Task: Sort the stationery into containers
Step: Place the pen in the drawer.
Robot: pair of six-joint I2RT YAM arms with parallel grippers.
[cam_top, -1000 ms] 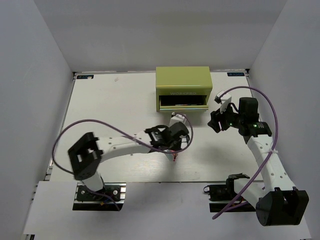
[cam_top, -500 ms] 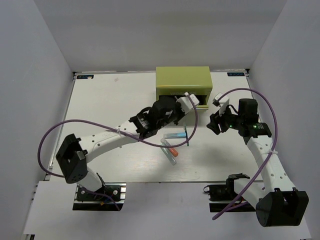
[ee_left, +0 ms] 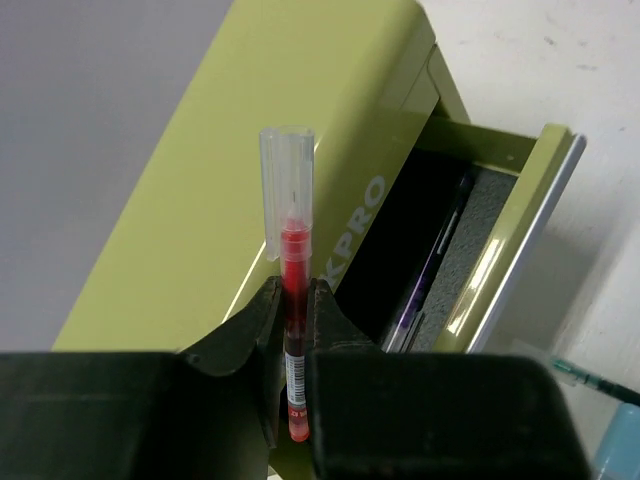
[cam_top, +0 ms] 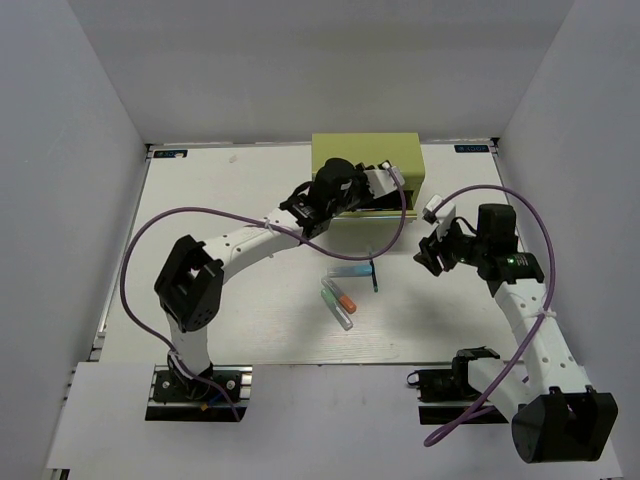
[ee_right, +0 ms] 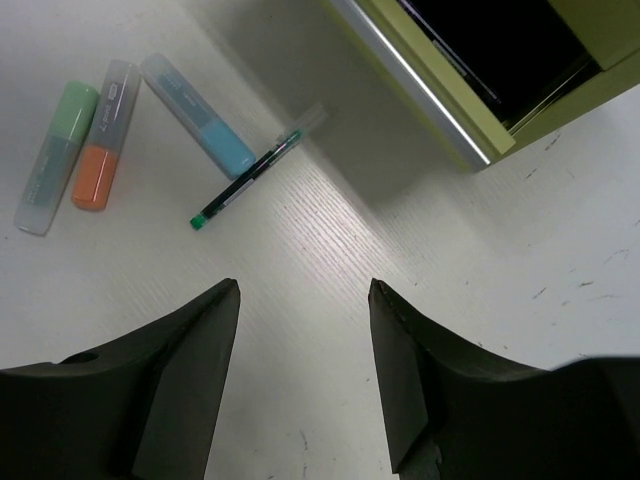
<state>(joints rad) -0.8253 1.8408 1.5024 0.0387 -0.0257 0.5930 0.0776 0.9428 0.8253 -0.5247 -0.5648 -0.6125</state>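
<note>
Left jaws pinch a red pen by the green chest's open drawer. Right jaws are spread above the white tabletop, where three highlighters and a green pen lie. Grey walls stand around.

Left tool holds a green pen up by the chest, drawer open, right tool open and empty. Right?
Not quite. The pen in the left tool is red, not green; the left wrist view shows it. The rest holds: it is by the chest, drawer open, right tool open and empty.
</note>
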